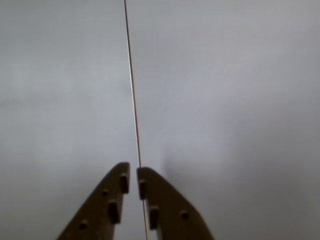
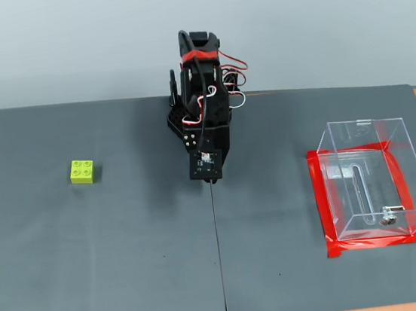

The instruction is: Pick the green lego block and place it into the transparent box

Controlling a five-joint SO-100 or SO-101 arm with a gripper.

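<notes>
I am hanging folded over the middle of the mat [image 2: 129, 256], my gripper [image 1: 133, 172] clenched on nothing, its tips nearly touching above the seam [image 1: 132, 90] where the two mat halves are meeting. The risk I am weighing: the block [image 2: 82, 171] is not showing in my wrist view at all, so I am reaching blind at first and could come down off-centre, nudging it with closed jaws instead of straddling it. In the fixed view the block is sitting well apart to my right; the box [image 2: 370, 179], ringed by red tape [image 2: 324, 202], is standing well apart to my left.
</notes>
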